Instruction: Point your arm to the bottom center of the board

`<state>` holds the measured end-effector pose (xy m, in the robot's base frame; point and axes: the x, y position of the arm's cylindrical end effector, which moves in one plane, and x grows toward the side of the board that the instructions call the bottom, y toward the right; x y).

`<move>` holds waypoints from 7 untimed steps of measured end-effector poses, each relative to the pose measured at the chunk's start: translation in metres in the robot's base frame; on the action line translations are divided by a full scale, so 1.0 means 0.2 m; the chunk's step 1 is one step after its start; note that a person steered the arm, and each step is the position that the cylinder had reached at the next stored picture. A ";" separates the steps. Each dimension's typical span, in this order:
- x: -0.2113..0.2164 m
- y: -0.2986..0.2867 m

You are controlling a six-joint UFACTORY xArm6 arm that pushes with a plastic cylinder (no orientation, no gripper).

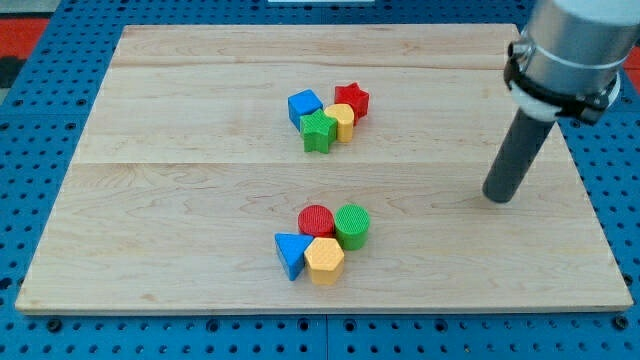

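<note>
My tip (498, 197) rests on the wooden board (180, 200) near the view's right edge, about mid-height, well to the right of both block clusters. The lower cluster sits at bottom centre: a red cylinder (316, 220), a green cylinder (352, 224), a blue triangle (291, 252) and a yellow hexagon (325, 260), packed together. The upper cluster sits above the centre: a blue cube (304, 106), a green star (318, 131), a yellow block (341, 121) and a red star (352, 99), also touching one another.
The board lies on a blue perforated base (60, 30). The arm's grey body (570, 50) hangs over the board's top right corner.
</note>
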<state>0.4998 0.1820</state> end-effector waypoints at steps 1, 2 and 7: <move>0.13 -0.10; 0.22 -0.26; 0.55 -0.85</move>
